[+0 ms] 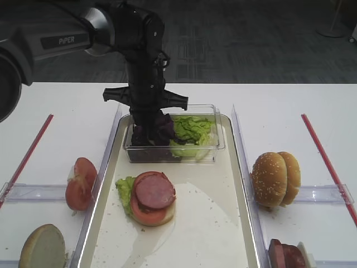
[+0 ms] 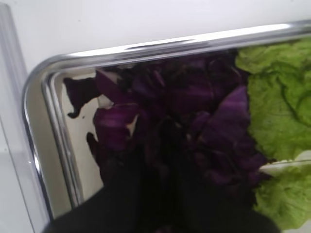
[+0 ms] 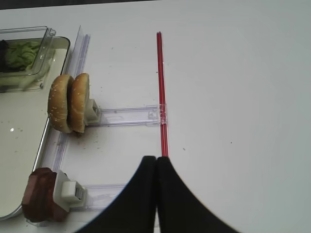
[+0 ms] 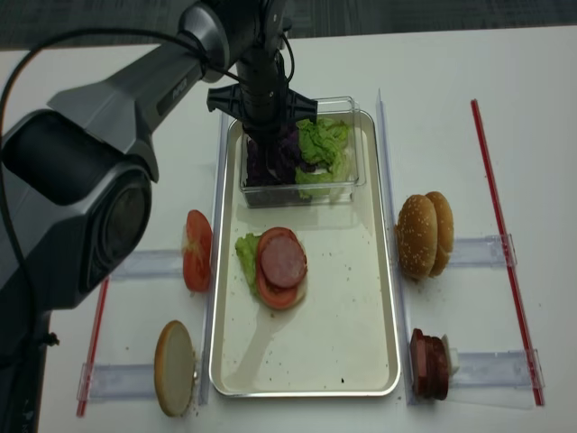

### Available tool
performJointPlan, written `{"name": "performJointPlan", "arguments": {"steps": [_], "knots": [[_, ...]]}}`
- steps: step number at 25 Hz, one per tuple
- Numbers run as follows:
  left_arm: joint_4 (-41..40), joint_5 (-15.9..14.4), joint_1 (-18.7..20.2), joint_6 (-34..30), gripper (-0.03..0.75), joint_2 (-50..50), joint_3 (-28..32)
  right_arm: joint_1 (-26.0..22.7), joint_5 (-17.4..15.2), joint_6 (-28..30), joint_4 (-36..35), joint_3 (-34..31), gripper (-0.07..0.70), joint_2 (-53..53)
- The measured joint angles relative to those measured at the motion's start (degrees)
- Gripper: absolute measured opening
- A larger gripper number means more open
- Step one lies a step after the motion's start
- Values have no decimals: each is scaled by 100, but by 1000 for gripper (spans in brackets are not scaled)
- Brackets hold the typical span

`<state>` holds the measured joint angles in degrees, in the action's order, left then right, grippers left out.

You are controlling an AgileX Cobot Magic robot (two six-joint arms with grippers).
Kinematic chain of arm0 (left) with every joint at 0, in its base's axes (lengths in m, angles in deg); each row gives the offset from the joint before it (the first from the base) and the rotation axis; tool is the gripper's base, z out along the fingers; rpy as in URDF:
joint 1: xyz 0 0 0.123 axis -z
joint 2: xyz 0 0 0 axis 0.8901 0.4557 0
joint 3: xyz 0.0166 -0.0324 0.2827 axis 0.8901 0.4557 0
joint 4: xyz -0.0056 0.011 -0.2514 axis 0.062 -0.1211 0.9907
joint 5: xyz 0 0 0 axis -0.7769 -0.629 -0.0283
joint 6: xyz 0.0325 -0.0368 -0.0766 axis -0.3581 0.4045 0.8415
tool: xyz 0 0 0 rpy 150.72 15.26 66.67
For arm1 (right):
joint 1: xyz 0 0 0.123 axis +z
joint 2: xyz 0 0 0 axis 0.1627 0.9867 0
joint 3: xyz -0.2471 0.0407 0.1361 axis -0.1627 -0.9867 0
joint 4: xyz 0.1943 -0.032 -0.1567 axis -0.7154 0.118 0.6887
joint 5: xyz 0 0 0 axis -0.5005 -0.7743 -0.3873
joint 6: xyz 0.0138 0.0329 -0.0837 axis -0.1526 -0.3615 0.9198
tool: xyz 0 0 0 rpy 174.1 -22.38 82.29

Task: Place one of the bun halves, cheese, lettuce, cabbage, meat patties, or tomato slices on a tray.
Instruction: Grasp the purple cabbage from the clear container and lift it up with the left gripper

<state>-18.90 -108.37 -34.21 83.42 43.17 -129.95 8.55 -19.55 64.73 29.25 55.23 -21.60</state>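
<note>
Left gripper point(image 2: 160, 160) jaws down at the cabbage point(image 2: 194, 97) (beside the lettuce point(image 2: 277, 97)) — right gripper point(image 3: 156, 160) jaws pressed together.

The left tool point(image 2: 160, 160) sinks blurred into the cabbage point(image 2: 194, 102) (fingertips hidden), its grip not discernible.

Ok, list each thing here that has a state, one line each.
Left gripper: down at the dark purple shredded cabbage in the clear plastic box, grip not discernible.
Right gripper: shut, empty.
Silver-rimmed tray: holds a partly built stack.
Round pink meat slice: topmost on that stack.
</note>
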Motion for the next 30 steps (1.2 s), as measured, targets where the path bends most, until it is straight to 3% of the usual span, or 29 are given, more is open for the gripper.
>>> {"name": "performJointPlan", "arguments": {"steps": [9,18,30], "knots": [[7,-223,0,1,44,-410,-208,0,0,0,0,0,36,0],[184,-285,46,-63,44,-481,-985,0,0,0,0,0,36,0],[306,-296,134,-55,44,-510,-1038,0,0,0,0,0,36,0]]}}
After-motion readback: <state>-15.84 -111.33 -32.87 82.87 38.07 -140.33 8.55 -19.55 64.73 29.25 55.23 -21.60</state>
